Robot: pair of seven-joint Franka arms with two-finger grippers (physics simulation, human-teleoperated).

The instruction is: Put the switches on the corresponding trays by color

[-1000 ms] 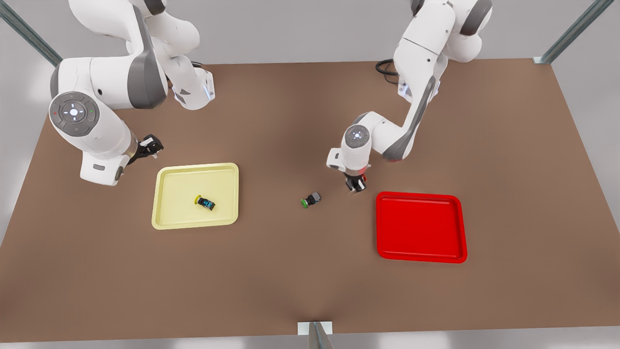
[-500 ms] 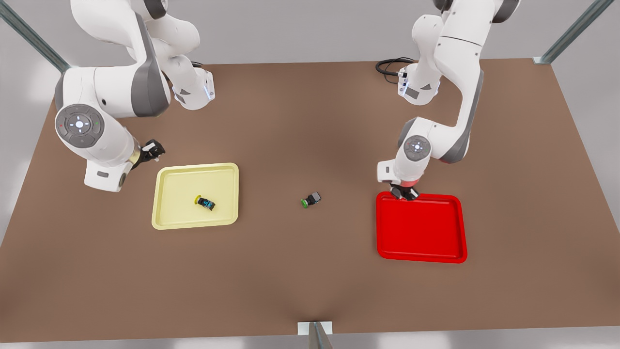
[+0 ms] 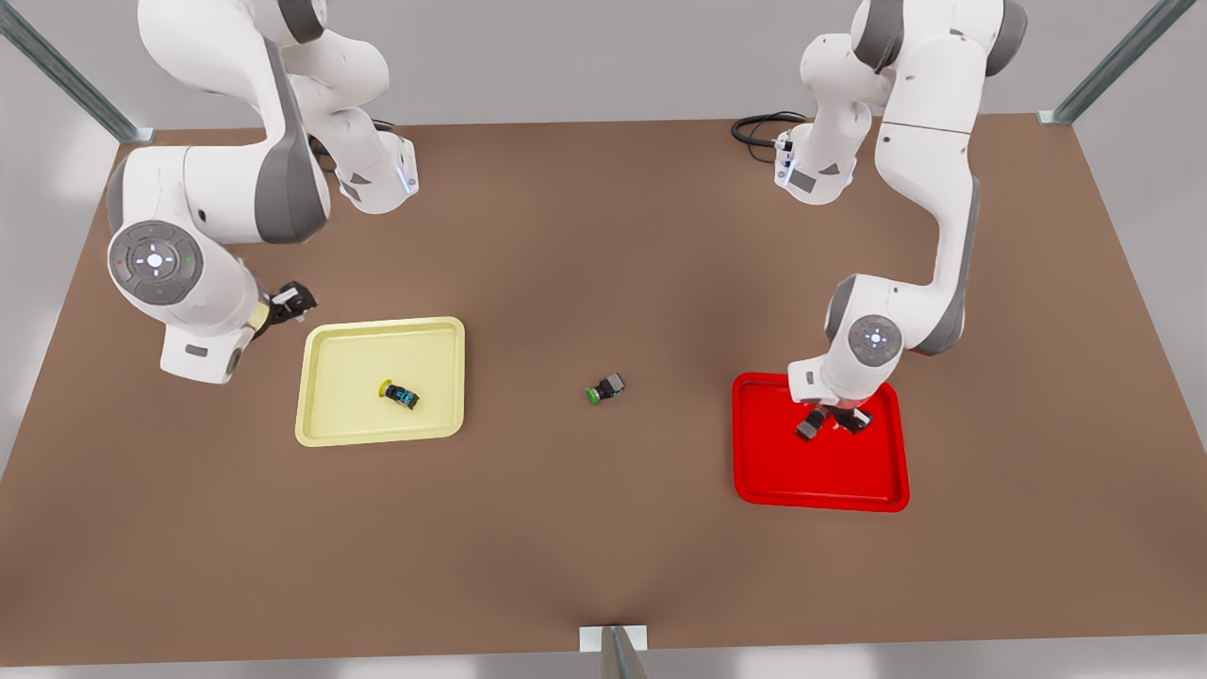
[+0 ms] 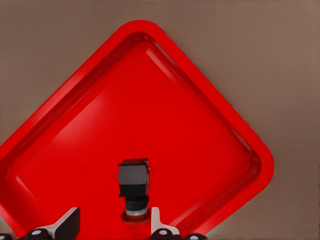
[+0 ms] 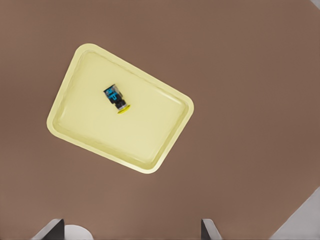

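On the table (image 3: pixel 603 236) we see a yellow tray (image 3: pixel 325 377) holding the yellow switch (image 3: pixel 400 394) and a red tray (image 3: pixel 877 471). Over the red tray our left gripper (image 3: pixel 828 422) hangs spread, the red switch (image 4: pixel 134 182) loose between its fingers. Our right gripper (image 3: pixel 292 300) waits open beside the yellow tray; the green switch (image 3: pixel 605 388) lies between the trays.

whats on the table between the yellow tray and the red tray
In the front view, one green-capped switch lies on its side on the bare table between the yellow tray and the red tray, nearer the red one.
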